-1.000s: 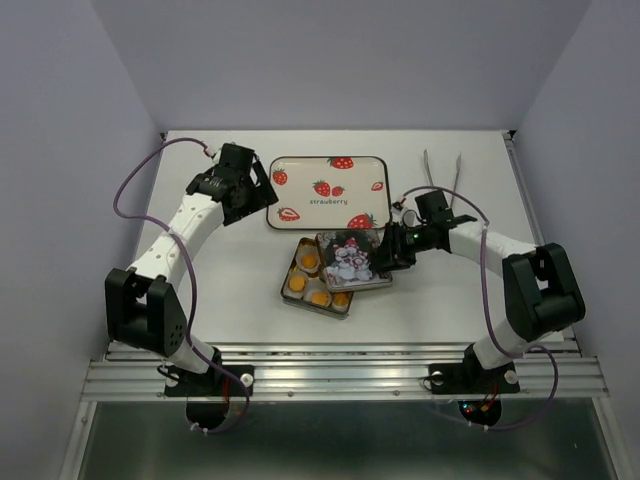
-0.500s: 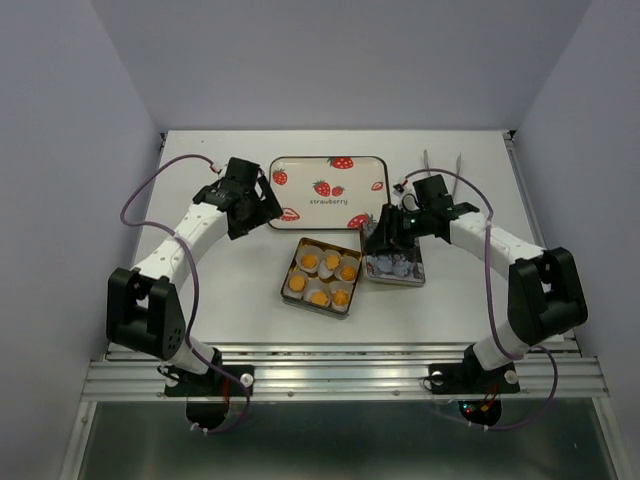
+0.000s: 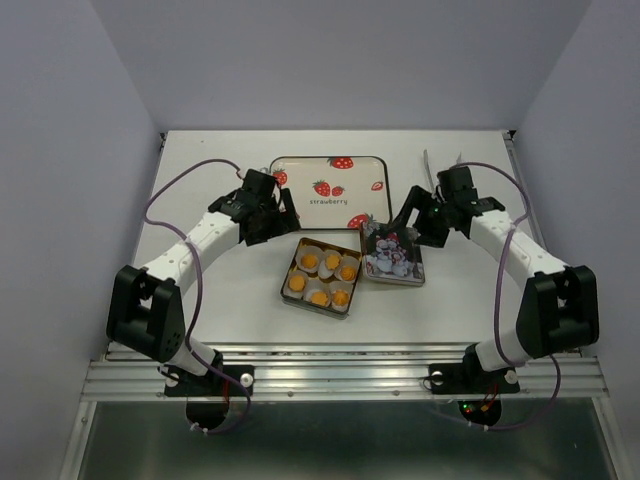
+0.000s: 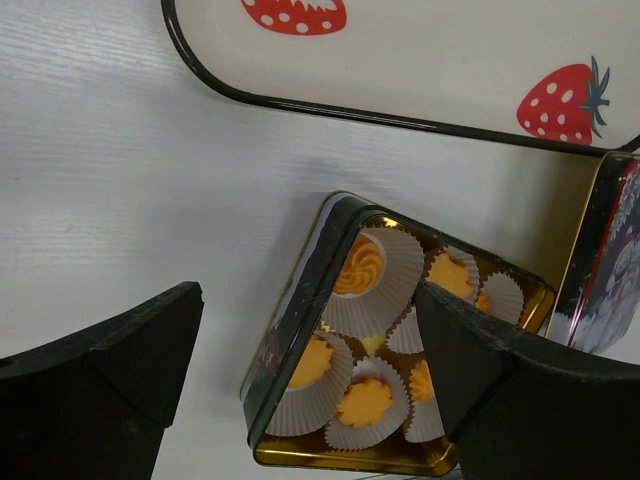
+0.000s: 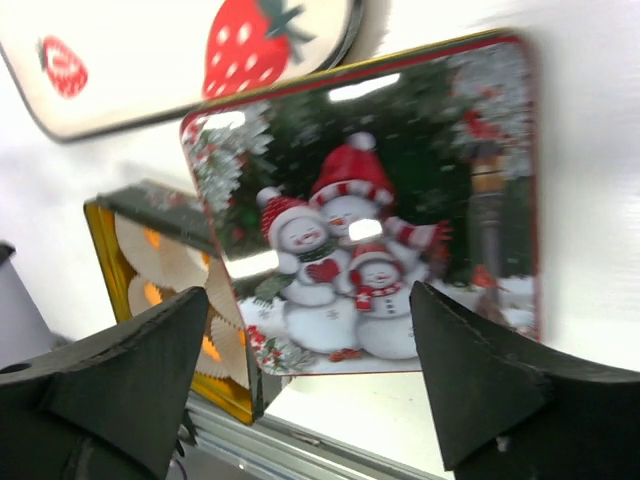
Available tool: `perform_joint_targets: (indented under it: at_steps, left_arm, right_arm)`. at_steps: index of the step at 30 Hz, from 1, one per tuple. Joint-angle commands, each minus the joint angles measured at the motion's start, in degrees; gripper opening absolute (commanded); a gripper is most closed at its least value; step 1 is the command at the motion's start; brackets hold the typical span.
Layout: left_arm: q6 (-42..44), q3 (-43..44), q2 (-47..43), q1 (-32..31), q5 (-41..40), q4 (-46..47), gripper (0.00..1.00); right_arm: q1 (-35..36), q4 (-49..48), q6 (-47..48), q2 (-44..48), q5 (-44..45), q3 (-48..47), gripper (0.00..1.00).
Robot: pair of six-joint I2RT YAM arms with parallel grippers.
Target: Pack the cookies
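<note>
Now the cookies [image 3: 322, 278] are sitting in the open tin [image 3: 285, 293] toward the near edge of the table [image 3: 200, 300], the lid [image 3: 395, 255] lying just beside its right side, while the left gripper [image 3: 283, 222] and right gripper [image 3: 405, 222] are hovering wide-fingered, gripping nothing

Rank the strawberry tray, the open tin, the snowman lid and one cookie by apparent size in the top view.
1. strawberry tray
2. open tin and snowman lid: near enough alike, no ranking between them
3. a single cookie, by far the smallest
</note>
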State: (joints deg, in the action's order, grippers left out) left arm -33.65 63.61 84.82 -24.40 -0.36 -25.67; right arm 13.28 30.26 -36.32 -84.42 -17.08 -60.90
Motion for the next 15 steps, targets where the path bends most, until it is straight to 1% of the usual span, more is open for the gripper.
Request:
perform_joint_targets:
  at_steps: [1, 4, 7, 11, 15]
  left_arm:
    - [2.6, -0.8, -0.2, -1.4, 1.9, 2.1, 0.98]
    - [2.5, -1.6, 0.0, -2.1, 1.3, 2.4, 0.94]
    - [2.5, -2.4, -0.2, -2.2, 1.4, 2.6, 0.92]
    - [2.5, -3.8, -0.5, -2.5, 1.7, 3.3, 0.91]
    - [3.4, -4.6, 0.2, -3.1, 3.3, 4.8, 0.87]
  right_arm:
    - [-3.4, 1.7, 0.0, 1.6, 4.2, -1.1, 0.92]
    - [-5.0, 1.8, 1.2, -0.8, 3.9, -2.1, 0.94]
    - [-6.4, 1.6, 1.7, -2.1, 3.8, -1.4, 0.99]
    - [-7.0, 0.5, 4.7, -5.3, 2.8, -2.0, 1.0]
    - [-8.2, -0.6, 7.9, -9.4, 1.6, -2.9, 1.0]
